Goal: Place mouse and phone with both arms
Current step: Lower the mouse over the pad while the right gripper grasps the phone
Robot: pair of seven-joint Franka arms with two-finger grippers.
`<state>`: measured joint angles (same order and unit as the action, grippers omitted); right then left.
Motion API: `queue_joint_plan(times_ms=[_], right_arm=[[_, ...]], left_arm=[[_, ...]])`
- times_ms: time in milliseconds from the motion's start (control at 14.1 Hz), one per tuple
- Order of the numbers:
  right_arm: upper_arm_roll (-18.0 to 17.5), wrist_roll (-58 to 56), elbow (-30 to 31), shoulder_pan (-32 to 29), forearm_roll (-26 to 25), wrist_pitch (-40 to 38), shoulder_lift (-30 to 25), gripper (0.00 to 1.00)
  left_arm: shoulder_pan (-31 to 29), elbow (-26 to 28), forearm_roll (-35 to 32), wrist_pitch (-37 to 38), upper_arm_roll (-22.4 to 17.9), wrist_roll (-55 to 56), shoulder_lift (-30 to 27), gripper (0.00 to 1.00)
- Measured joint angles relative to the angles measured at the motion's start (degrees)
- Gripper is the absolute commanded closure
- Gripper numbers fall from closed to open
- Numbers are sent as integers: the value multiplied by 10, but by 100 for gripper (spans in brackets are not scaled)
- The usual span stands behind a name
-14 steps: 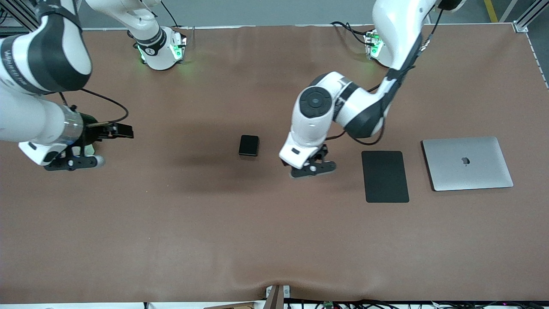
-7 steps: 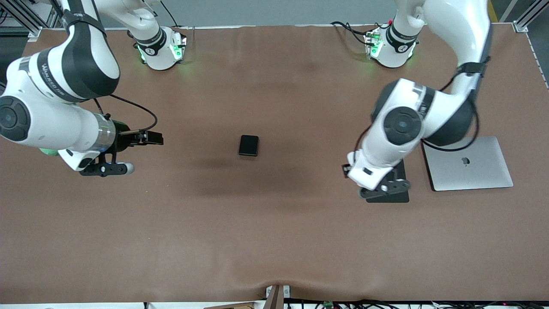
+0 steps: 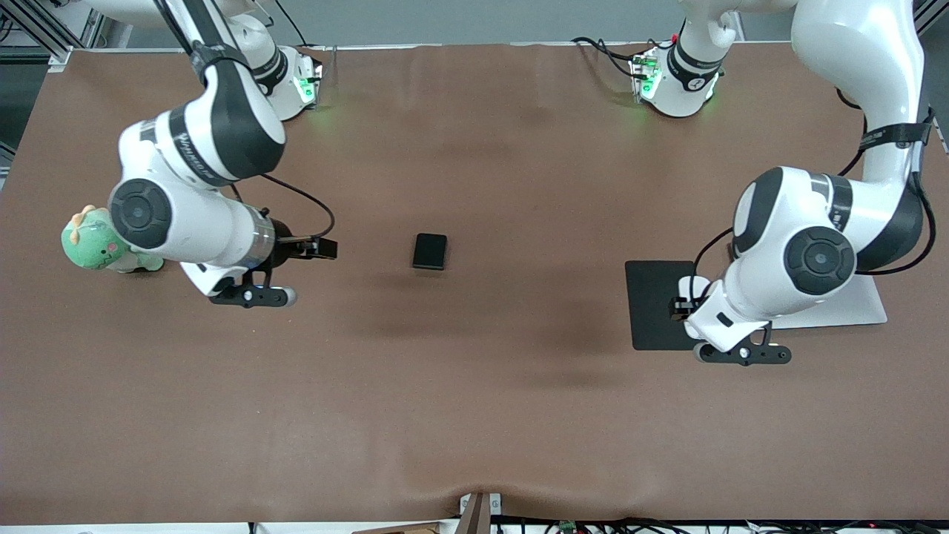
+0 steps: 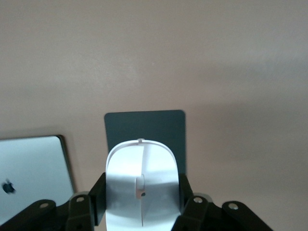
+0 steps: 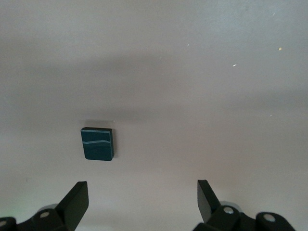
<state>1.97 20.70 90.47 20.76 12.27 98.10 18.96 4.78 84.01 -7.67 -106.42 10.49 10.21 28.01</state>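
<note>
The white mouse (image 4: 142, 185) with its thin grey middle line is clamped between my left gripper's (image 4: 142, 197) black fingers. In the front view my left gripper (image 3: 741, 354) hangs over the corner of the black mouse pad (image 3: 656, 304) nearest the camera, beside the laptop; the wrist hides part of the mouse there. The black phone (image 3: 430, 251) lies flat at the table's middle and also shows in the right wrist view (image 5: 97, 143). My right gripper (image 3: 252, 297) is open and empty over bare table, on the phone's right-arm side; its jaws (image 5: 143, 197) stand wide apart.
A silver laptop (image 3: 867, 308) lies closed beside the mouse pad toward the left arm's end, mostly covered by the left arm; it also shows in the left wrist view (image 4: 33, 168). A green plush toy (image 3: 96, 241) sits near the right arm's end.
My left arm has swung from beside the phone across to the mouse pad, carrying the mouse. My right arm has moved toward the phone, uncovering the green plush toy.
</note>
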Motion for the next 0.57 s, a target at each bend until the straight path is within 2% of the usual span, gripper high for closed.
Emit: queue_joint_plan(times_ms=[284,568], right_arm=[[0,34,55,32,0,56,3,0],[0,74,104,73,0,130,9,0]], left_arm=[[-6,23,0,-8,1,-44,19,100],[-5,71,0,-65,4,-44,24,100]])
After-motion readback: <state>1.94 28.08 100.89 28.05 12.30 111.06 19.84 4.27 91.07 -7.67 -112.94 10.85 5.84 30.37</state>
